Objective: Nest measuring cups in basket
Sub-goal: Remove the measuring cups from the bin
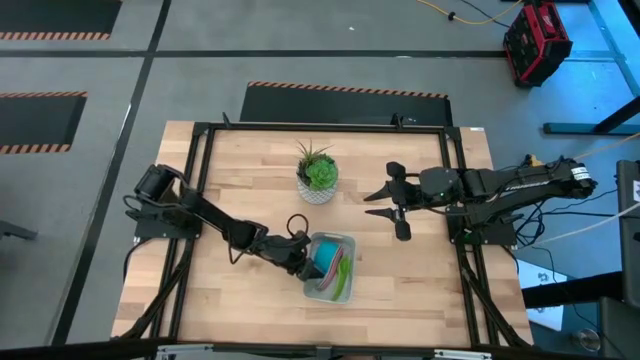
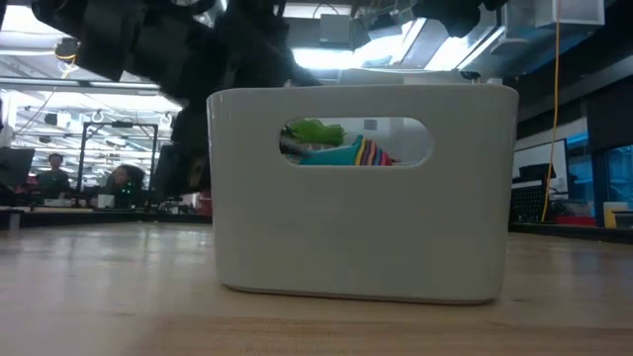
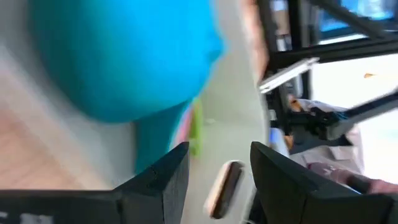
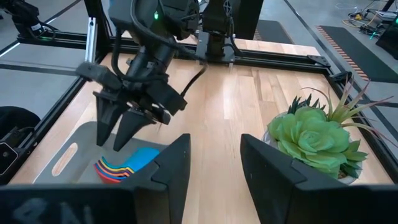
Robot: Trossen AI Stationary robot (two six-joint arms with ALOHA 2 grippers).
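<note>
Inside basket: nested measuring cups, teal, pink, green.

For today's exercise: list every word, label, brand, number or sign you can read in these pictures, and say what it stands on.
No readable text in any view.
The basket has a plain wall with no label.
The measuring cups show no legible size marks.
The red case on the floor may carry a brand, but it is too small to read.
</note>
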